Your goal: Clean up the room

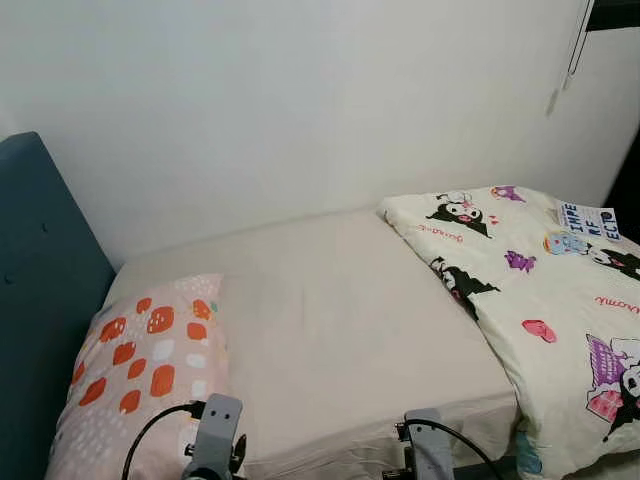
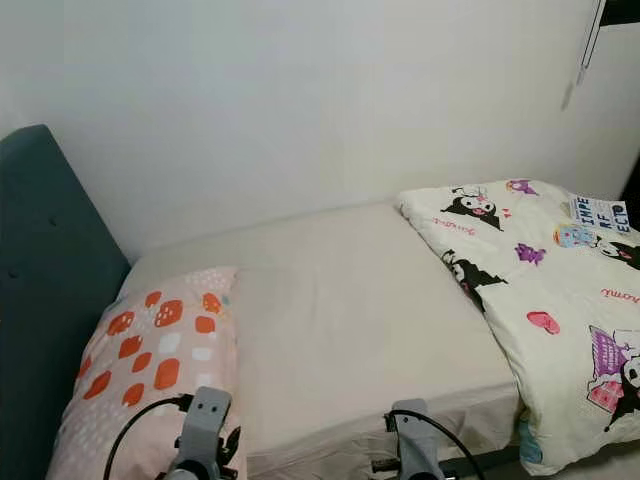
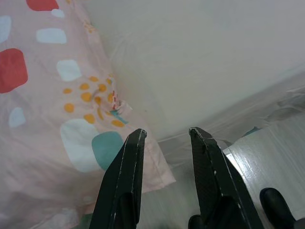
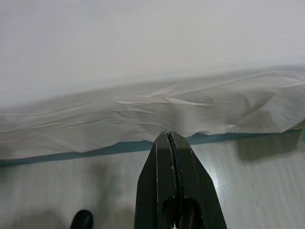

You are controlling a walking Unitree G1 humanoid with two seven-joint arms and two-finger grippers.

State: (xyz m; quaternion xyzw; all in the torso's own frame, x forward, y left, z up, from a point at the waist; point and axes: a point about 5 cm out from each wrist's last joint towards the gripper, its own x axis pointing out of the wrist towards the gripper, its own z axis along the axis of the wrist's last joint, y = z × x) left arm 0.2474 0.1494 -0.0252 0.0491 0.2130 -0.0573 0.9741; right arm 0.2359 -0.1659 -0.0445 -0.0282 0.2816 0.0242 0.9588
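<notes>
Bed unmade: cartoon-print duvet (image 1: 530, 300) bunched at the foot, patterned pillow (image 1: 140, 370) placed; left gripper (image 3: 167, 136) spread, right gripper (image 4: 170, 136) pressed together

We stand before a plain white painted wall (image 1: 300, 100) that runs behind a bed with a cream fitted sheet (image 1: 350, 330). At our left rises a dark teal padded headboard (image 1: 40, 300), touching the mattress end. Two thin dark cords (image 2: 588, 45) hang down the wall in the far right corner, beside a dark opening at the edge. Below the sheet's wrinkled hem we see a pale grey glossy plank floor (image 4: 267, 176) catching soft reflections. The light is even and diffuse, with faint shadows under the bed edge
</notes>
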